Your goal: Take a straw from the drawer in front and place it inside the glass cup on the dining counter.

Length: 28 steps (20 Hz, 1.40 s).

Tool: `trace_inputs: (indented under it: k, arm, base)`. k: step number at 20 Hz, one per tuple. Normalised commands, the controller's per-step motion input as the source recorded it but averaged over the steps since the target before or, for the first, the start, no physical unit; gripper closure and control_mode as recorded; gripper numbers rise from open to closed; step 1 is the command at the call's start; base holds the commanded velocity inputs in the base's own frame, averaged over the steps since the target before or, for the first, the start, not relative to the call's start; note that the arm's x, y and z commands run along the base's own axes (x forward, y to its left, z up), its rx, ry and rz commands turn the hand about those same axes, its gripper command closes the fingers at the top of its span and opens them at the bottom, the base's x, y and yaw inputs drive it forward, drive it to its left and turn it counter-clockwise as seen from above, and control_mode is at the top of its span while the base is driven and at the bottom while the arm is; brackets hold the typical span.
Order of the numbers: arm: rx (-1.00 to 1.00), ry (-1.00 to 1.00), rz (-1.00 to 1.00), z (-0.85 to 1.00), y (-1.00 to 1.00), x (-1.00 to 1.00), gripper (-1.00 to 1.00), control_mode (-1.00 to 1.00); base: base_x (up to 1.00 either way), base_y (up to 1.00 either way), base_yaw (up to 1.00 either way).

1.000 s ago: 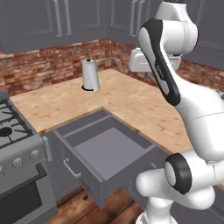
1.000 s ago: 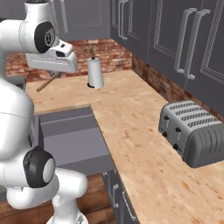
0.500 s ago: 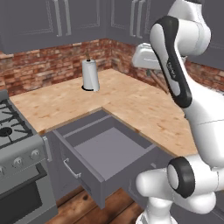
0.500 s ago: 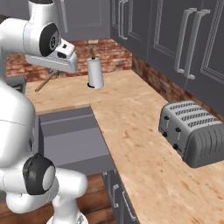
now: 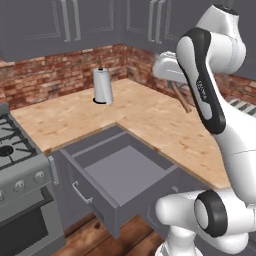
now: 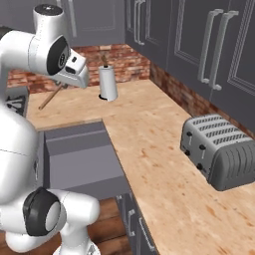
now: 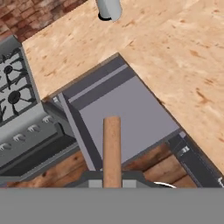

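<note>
We see writing on our arm. We count one straw [image 7: 112, 151], clamped between the fingers of our gripper [image 7: 112, 181], its long axis running straight out from the hand, high above the one open drawer [image 5: 120, 172]. One paper-towel roll [image 5: 103, 85] and one toaster [image 6: 222, 149] stand on the worktop [image 6: 149, 134].

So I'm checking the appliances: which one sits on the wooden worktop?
The toaster stands on the worktop; the stove stands beside it, on the floor.
</note>
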Motion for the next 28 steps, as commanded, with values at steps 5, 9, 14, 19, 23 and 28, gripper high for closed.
trace_inputs:
  k: [5, 9, 14, 19, 23, 28]
  arm:
    - [0.0, 0.0, 0.0, 0.0, 0.0, 0.0, 1.0, 1.0]
    - [0.0, 0.0, 0.0, 0.0, 0.0, 0.0, 1.0, 1.0]
    - [0.0, 0.0, 0.0, 0.0, 0.0, 0.0, 1.0, 1.0]
    - [0.0, 0.0, 0.0, 0.0, 0.0, 0.0, 1.0, 1.0]
    - [0.0, 0.0, 0.0, 0.0, 0.0, 0.0, 1.0, 1.0]
    - [0.0, 0.0, 0.0, 0.0, 0.0, 0.0, 1.0, 1.0]
  base:
    - [-0.53, 0.0, -0.1]
    - [-1.0, 0.0, -0.14]
    - [-0.94, 0.0, -0.12]
    - [-0.52, 0.0, -0.12]
    - [-0.28, 0.0, -0.76]
    - [-0.3, 0.0, -0.93]
